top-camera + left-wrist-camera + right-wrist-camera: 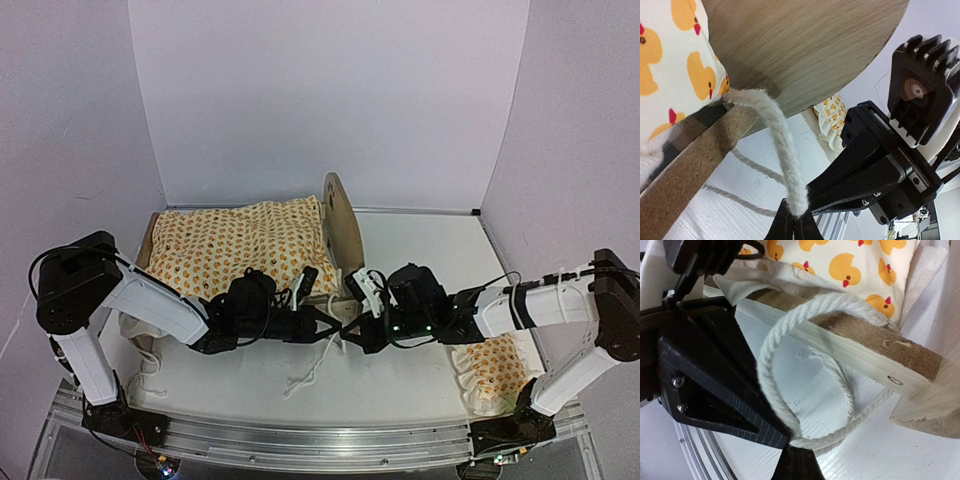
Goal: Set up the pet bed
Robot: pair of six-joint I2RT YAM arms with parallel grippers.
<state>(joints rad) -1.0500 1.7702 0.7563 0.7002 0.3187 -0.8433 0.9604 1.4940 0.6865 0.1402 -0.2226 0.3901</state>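
Pinching cord point(785, 145) by pet bed point(805, 50) (left pincer point(794, 221))

White arm links point(150, 298), black joint housings point(70, 285), angular black jaws with silver screws point(677, 382), green indicator lights point(398, 328).
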